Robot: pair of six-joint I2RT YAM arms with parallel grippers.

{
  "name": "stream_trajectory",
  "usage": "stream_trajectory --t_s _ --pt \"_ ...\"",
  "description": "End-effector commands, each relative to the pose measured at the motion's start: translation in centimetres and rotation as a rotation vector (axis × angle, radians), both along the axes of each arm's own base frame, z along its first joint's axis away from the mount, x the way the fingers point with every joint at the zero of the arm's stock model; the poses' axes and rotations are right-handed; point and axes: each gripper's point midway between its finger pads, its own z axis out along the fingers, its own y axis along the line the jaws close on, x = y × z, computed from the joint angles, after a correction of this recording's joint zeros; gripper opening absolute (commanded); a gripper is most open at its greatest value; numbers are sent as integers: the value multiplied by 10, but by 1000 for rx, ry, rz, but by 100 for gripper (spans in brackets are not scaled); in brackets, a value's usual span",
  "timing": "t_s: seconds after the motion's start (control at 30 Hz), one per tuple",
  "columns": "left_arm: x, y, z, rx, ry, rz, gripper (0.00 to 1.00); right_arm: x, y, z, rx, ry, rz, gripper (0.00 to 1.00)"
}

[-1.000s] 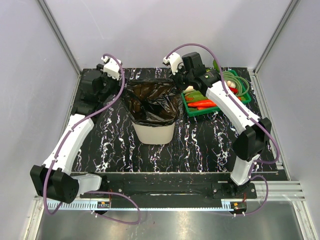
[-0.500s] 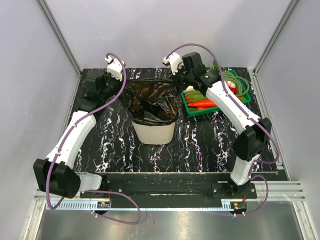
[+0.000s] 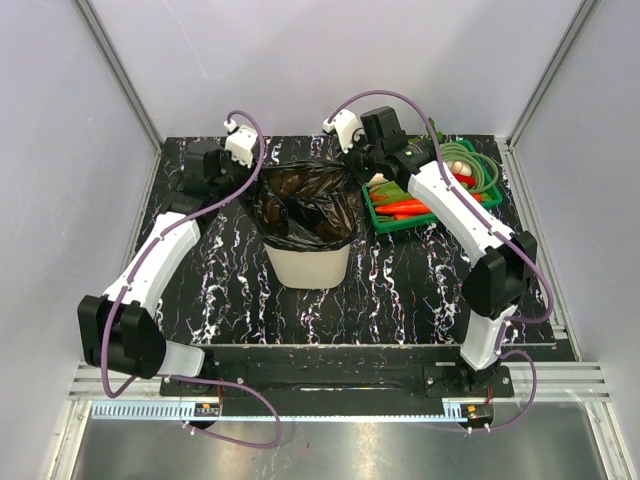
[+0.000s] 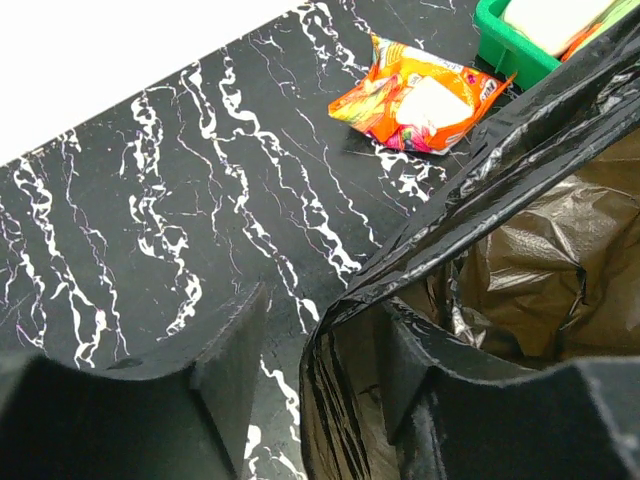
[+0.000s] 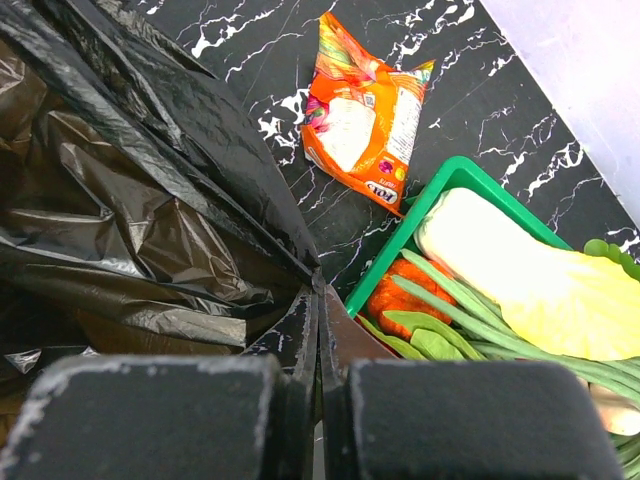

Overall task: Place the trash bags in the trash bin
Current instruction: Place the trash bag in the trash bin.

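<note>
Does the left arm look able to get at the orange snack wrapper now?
Probably yes: only bare table lies between the left gripper and the snack wrapper near the trash bag.

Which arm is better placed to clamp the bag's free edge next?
Left. The left gripper stands open astride the bag edge at the far left corner of the bin, so it probably need only close. The right gripper is shut on the bag's opposite edge, beside the green tray.
</note>
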Motion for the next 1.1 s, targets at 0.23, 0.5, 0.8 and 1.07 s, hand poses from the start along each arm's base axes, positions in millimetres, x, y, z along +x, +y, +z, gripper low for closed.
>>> stream_trajectory --t_s 0.23,0.5,0.8,1.07 --pt "4 12 0 10 -53 43 76 -1 7 12 30 -24 56 0" --pt "12 16 10 -54 -122 105 77 3 9 12 46 -14 31 0" --pt "4 19 -11 2 -82 82 77 9 5 0 24 1 6 0" --pt "-10 20 -11 35 -97 48 77 6 6 -1 29 11 9 0"
